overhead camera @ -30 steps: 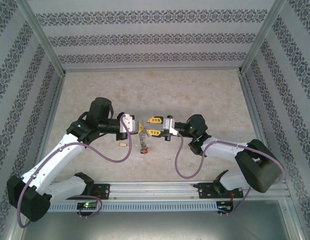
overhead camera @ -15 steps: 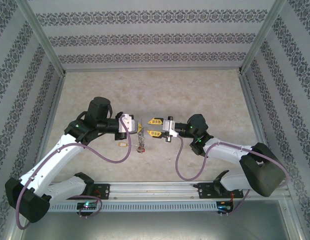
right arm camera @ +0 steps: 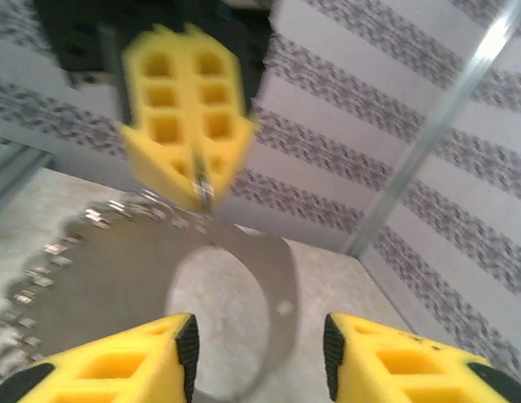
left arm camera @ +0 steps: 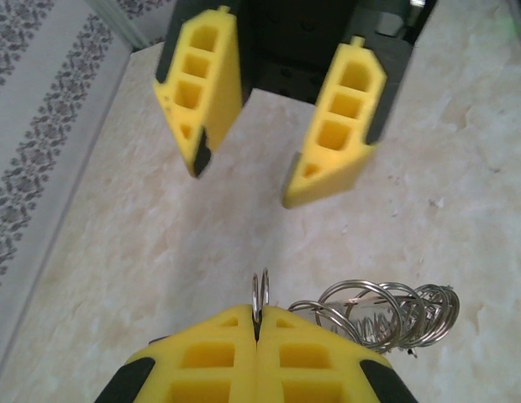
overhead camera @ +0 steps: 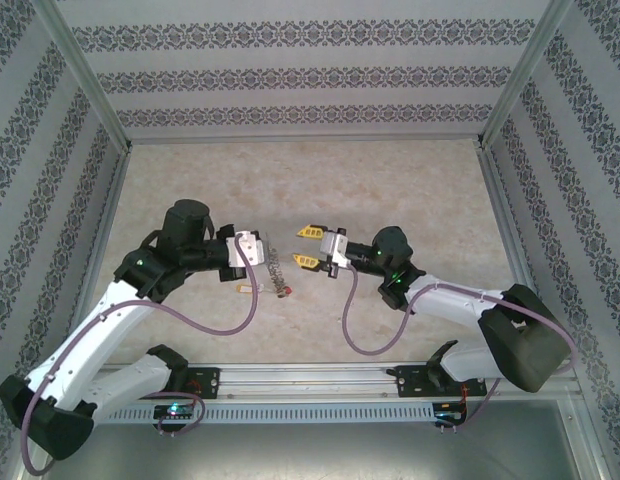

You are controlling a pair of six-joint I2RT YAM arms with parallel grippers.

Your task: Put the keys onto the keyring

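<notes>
The right end effector has spread its jaws to about half open and holds nothing. It faces the keyring from just beside it. The left end effector stays clamped on the keyring's thin wire. Many coiled wire rings run along the keyring, and one pale-tagged key lies on the desk nearby.

Nothing here can be read: no word, brand, number or sign. The pale key tag lying on the table is too small to tell whether it bears any lettering. The walls carry bands of ornamental pattern, not letters.
</notes>
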